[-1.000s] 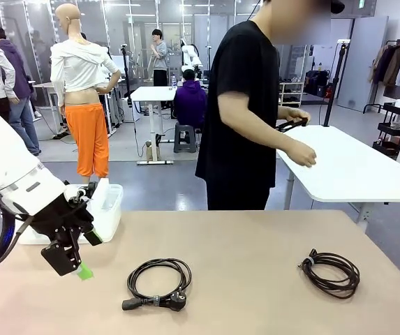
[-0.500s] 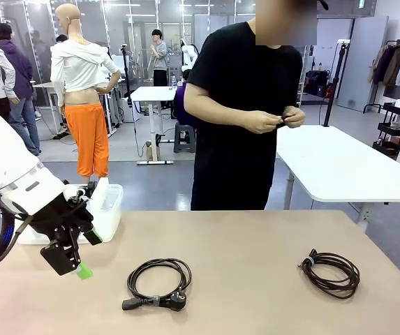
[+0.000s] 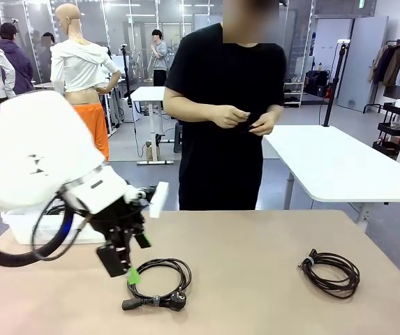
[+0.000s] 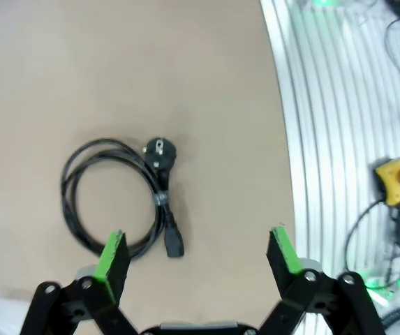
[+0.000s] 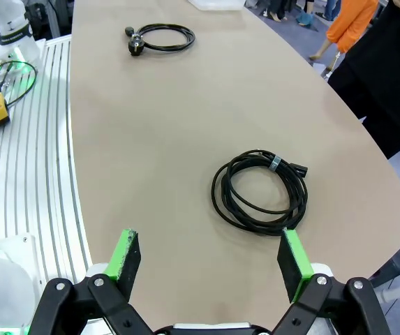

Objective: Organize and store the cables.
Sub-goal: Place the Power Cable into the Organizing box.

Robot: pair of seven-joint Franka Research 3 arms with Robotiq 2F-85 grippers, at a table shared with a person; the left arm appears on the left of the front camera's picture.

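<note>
Front view: a person (image 3: pixel 224 112) stands at the far edge of the desk (image 3: pixel 255 244). The left arm (image 3: pixel 39 157) hangs over the plug cable (image 3: pixel 175 300), which lies near the robot-side edge, left of middle. A thinner coil (image 3: pixel 339 287) lies toward the right edge. The left end effector (image 4: pixel 198 246) is spread wide. The plug cable sits ahead, toward one finger, and its tied plug run lies well below the open fingers. The right end effector (image 5: pixel 208 244), also spread, faces the thinner coil.

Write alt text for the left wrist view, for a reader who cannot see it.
The left gripper, fingers spread wide, looks down on a coiled black power cable with plug ends, bound by a tie, lying on the table. Past the table's edge sits a yellow emergency-stop box with a red button.
</note>
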